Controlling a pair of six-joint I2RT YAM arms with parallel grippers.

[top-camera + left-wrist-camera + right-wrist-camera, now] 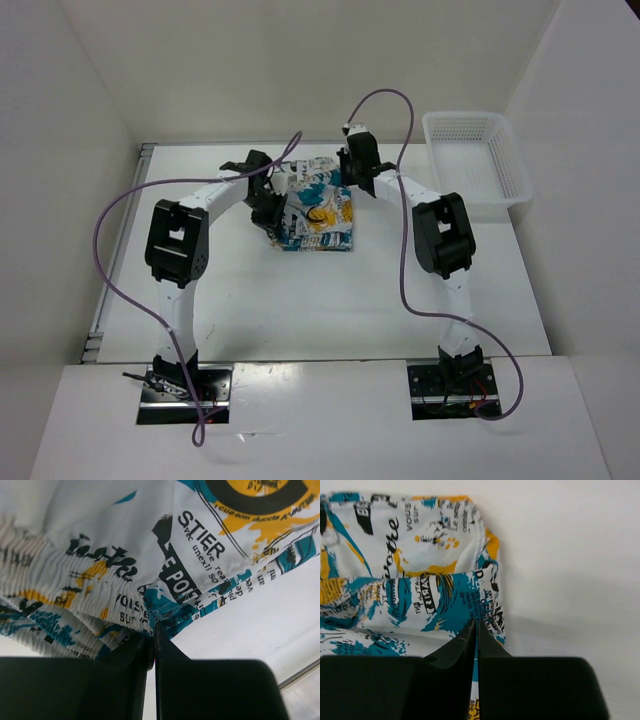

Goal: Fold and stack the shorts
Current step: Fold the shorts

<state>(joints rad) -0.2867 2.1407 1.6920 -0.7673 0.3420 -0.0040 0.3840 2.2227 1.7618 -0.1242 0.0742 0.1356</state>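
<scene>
The shorts (318, 215) are bunched on the table (300, 300), toward 12 o'clock from centre. Their 9 o'clock edge is pinched by the closed left gripper (272, 205), their 1 o'clock corner is under the closed, empty right gripper (350, 172). A white perforated basket (470, 160) is seen at 2 o'clock.

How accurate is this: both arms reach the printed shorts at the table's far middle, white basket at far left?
Not quite: the top external view shows the white basket at far right, not left. Both arms do reach the shorts.
</scene>
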